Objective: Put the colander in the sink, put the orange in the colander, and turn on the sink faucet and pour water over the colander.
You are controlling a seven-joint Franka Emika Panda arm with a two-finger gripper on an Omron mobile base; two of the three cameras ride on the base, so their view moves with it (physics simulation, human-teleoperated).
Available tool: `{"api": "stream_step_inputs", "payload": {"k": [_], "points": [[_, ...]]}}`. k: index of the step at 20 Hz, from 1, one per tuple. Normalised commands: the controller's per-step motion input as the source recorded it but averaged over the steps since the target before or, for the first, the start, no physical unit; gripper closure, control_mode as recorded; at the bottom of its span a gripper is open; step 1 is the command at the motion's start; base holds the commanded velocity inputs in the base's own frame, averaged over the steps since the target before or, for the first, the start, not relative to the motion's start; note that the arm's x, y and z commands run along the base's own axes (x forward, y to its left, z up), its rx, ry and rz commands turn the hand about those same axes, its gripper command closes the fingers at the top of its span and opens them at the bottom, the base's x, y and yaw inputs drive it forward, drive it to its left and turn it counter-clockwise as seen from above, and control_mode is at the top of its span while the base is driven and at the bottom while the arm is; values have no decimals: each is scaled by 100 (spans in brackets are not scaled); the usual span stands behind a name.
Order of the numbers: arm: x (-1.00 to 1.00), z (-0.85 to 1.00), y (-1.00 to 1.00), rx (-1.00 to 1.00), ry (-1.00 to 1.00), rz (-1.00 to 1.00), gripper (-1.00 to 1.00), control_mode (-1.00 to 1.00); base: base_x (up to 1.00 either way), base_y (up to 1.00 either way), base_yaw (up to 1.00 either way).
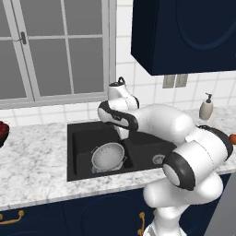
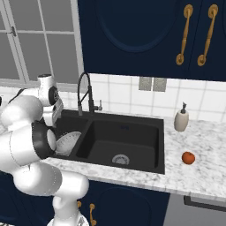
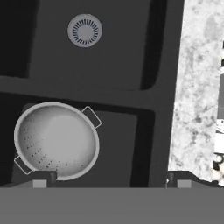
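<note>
The silvery colander (image 1: 109,157) sits tilted and empty in the left basin of the black sink (image 1: 78,138). In the hand view the colander (image 3: 57,140) lies at lower left, with the other basin's drain (image 3: 85,30) above it. My gripper (image 3: 111,180) hangs over the sink, open wide with nothing between its fingertips (image 3: 39,180). The orange (image 2: 188,157) rests on the counter right of the sink. The dark gooseneck faucet (image 2: 84,92) rises behind the sink (image 2: 145,132); my arm partly hides the colander (image 2: 69,141) here.
A white soap dispenser (image 2: 181,119) stands on the marble counter (image 2: 203,145) behind the orange. A dark red bowl-like thing (image 1: 2,131) sits at the far left of the counter. A window is behind the sink, with navy cabinets above to the right.
</note>
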Motion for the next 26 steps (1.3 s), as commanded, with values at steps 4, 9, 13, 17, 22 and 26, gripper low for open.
{"api": "stream_step_inputs", "payload": {"k": [4, 9, 13, 17, 22, 26], "points": [[-39, 65, -18, 0, 0, 26, -100, -100, 0, 0, 0], [-44, 51, -34, 0, 0, 31, -100, -100, 0, 0, 0], [-56, 45, -40, 0, 0, 34, -100, -100, 0, 0, 0], [-53, 39, -33, 0, -1, 31, -100, -100, 0, 0, 0], [-36, 34, -47, 0, -2, 20, -100, -100, 0, 0, 0], [-30, 14, -95, 0, 0, 7, -100, -100, 0, 0, 0]]}}
